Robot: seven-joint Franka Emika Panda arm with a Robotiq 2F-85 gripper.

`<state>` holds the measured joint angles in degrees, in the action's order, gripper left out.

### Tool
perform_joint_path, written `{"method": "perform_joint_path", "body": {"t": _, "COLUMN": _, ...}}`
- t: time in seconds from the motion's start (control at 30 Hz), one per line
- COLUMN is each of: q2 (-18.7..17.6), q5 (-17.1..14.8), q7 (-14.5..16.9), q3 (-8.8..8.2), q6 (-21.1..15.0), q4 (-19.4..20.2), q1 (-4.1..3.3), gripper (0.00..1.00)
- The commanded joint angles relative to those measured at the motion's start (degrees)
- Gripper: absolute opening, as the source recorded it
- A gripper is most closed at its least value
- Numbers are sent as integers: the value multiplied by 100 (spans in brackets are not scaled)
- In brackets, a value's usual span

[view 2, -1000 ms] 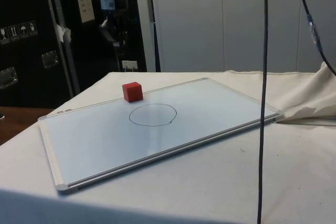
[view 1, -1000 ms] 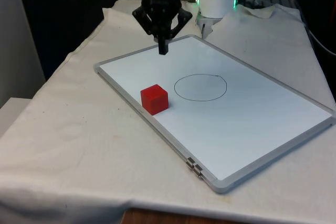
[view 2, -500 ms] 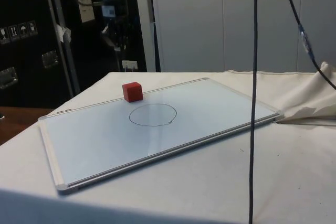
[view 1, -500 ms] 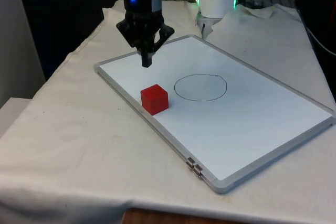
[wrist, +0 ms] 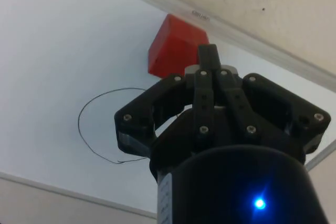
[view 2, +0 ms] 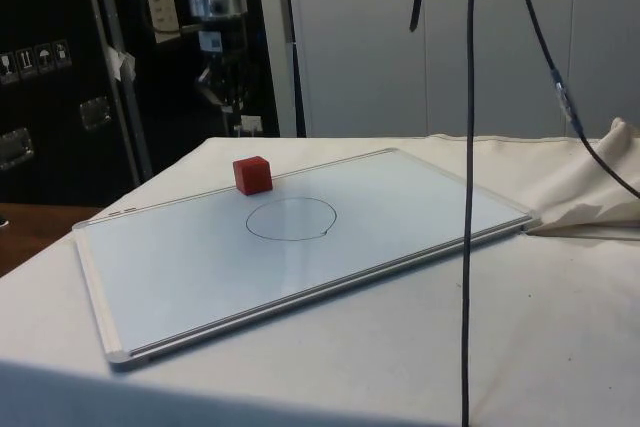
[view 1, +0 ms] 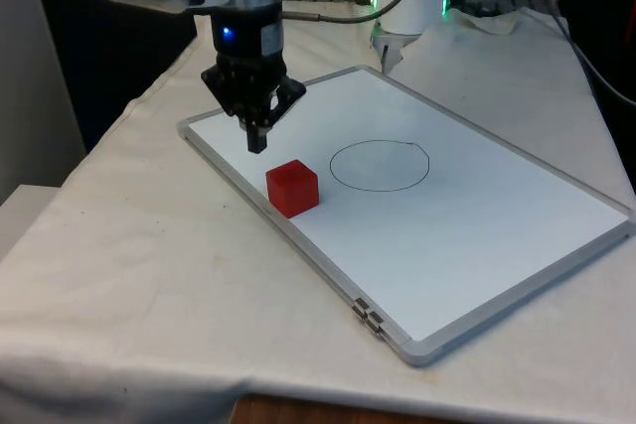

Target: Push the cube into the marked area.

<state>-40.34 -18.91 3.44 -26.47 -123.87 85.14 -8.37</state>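
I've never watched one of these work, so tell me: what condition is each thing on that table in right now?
Red cube: resting flat on the whiteboard near its edge, outside the circle, untouched.
Drawn circle: nothing inside it.
Whiteboard: lying flat on the white cloth.
Gripper: fingers shut together, raised above the board just behind the cube, holding nothing.
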Motion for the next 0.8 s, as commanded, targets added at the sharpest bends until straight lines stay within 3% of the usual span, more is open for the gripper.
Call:
{"method": "perform_joint_path", "body": {"t": 0.0, "q2": -97, "q5": -63, "q7": 6, "q3": 6, "q6": 0, "q4": -86, "q1": 57, "gripper": 0}}
{"method": "perform_joint_path", "body": {"t": 0.17, "q2": -269, "q5": -195, "q7": -11, "q3": -74, "q6": -29, "q4": -155, "q1": 57, "gripper": 0}}
{"method": "perform_joint_path", "body": {"t": 0.2, "q2": -229, "q5": -155, "q7": -6, "q3": -97, "q6": 0, "q4": -132, "q1": 29, "gripper": 0}}
{"method": "perform_joint_path", "body": {"t": 0.23, "q2": -298, "q5": -218, "q7": -17, "q3": -86, "q6": -34, "q4": -160, "q1": 57, "gripper": 0}}
{"method": "perform_joint_path", "body": {"t": 0.5, "q2": -493, "q5": -281, "q7": -132, "q3": -109, "q6": -132, "q4": -166, "q1": 63, "gripper": 0}}
{"method": "perform_joint_path", "body": {"t": 0.77, "q2": -739, "q5": -258, "q7": -418, "q3": -92, "q6": -252, "q4": -120, "q1": -40, "gripper": 0}}
